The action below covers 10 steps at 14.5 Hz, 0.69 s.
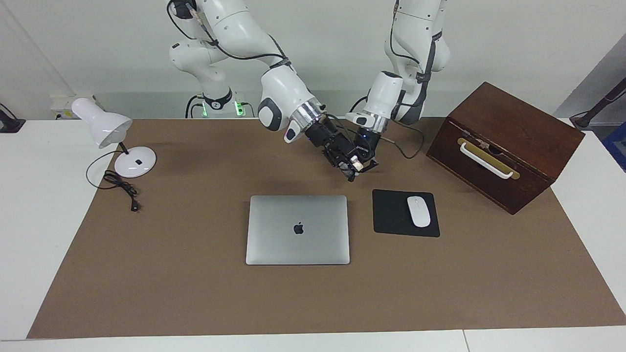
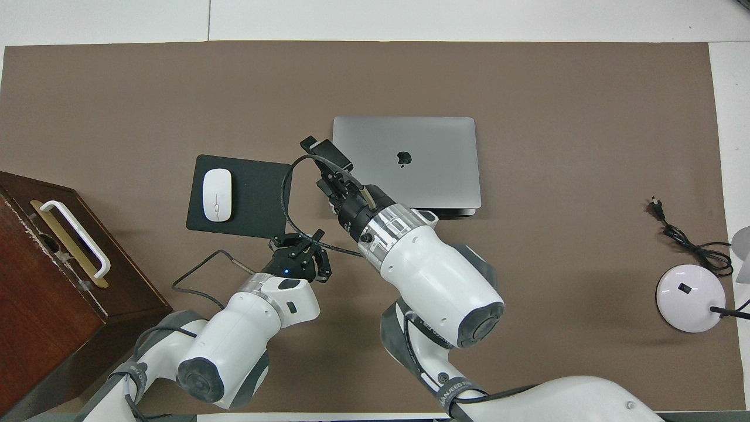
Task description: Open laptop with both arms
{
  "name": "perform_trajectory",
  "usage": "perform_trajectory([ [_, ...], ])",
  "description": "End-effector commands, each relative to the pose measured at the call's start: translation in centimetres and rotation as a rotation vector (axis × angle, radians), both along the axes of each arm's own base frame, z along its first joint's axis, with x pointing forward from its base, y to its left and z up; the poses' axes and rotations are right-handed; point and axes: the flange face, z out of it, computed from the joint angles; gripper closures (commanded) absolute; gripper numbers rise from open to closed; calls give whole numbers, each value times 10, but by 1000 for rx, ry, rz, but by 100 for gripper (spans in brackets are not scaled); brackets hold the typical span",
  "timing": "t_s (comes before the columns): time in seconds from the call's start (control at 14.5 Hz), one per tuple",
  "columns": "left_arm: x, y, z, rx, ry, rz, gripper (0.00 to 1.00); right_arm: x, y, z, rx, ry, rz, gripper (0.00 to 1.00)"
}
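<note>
The laptop point(image 1: 297, 229), shut flat mid-table beside the mouse pad point(image 1: 405, 213), looks stiff, slick and thin, best lifted at its lid's front lip, while both grippers hover between it and the robots, finger state unclear.

Two white jointed arms point(image 1: 281, 93) with silver wrist rings, black cables, black tools
</note>
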Motion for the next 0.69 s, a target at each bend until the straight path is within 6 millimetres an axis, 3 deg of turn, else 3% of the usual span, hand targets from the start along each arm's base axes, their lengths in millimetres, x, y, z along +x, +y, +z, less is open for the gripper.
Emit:
perform_trajectory([
  [0.0,8,-6,-2,2,-24,-9,100,-10,-1,-2,26,23,-14,0],
  [0.62,37,-26,-18,5,-25,-6,100,5,1,-20,5,24,-21,0],
])
